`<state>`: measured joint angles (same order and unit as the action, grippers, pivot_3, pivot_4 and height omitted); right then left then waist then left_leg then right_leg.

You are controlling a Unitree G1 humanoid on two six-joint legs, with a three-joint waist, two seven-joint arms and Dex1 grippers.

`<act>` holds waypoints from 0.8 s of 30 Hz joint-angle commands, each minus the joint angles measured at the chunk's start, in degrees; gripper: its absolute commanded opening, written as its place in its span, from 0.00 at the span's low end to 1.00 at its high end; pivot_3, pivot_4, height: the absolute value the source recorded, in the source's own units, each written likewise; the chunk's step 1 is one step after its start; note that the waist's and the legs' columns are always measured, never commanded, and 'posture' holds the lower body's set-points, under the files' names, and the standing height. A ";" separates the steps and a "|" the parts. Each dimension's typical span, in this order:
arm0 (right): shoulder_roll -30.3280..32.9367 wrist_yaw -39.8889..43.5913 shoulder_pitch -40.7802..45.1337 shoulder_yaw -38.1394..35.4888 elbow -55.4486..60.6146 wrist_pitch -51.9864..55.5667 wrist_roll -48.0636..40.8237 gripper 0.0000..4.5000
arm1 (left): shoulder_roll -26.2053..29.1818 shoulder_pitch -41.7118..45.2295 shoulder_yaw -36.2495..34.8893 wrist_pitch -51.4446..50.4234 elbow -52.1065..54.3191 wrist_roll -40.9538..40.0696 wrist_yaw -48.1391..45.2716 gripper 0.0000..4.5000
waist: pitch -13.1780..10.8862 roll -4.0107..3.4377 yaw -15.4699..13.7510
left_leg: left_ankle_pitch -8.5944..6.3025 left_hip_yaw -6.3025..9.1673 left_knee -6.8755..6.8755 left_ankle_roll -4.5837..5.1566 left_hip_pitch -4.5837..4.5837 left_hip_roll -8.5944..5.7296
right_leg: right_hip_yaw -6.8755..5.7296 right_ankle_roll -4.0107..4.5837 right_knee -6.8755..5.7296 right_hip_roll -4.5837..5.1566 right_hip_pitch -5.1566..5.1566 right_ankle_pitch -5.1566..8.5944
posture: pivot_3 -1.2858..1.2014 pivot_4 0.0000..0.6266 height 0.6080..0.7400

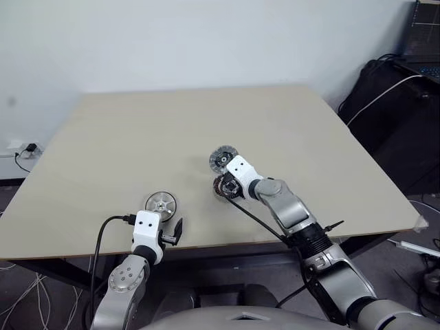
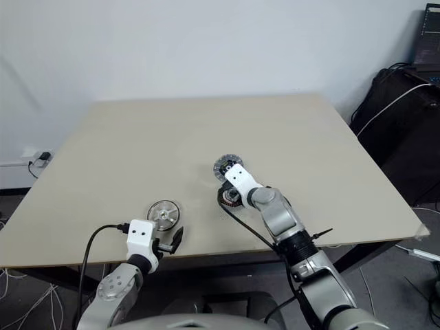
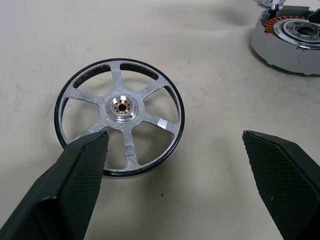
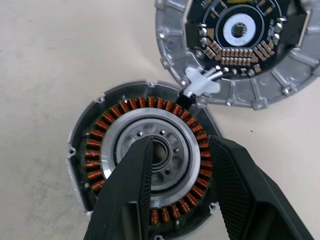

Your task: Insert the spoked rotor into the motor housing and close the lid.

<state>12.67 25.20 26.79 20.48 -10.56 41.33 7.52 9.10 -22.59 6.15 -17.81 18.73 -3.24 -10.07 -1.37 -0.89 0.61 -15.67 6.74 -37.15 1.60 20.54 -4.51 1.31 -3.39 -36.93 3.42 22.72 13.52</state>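
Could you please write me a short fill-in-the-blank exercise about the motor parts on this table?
1. The spoked rotor has ___ spokes around its hub.
2. The winding ring inside the motor housing is ___ in colour.
3. The left end effector, beside the rotor, has its fingers ___.

Missing words: six; copper; open.

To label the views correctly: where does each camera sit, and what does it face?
Head views: on the head, looking down at the table; both arms show.
Left wrist view: behind the left gripper, facing the spoked rotor.
Right wrist view: behind the right gripper, facing the motor housing and lid.
Shared: both wrist views show the motor housing.
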 commanded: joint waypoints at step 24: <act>-1.69 -0.13 5.32 -0.21 -2.82 8.11 0.17 0.42 | -0.98 -0.07 0.04 2.41 0.86 0.29 0.39 1.00 | 0.01 -0.02 0.01 | 0.00 0.00 0.00 0.00 0.00 -0.02 | 0.00 0.01 -0.01 0.00 0.01 0.00 | 0.52 0.00 1.00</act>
<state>10.69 24.78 30.91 19.99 -15.06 48.56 7.45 8.41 -23.12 6.15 -16.94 18.68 -3.23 -9.97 -1.36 -0.91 0.62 -15.67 6.73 -37.15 1.60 20.54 -4.52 1.31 -3.38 -36.95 3.42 22.73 13.52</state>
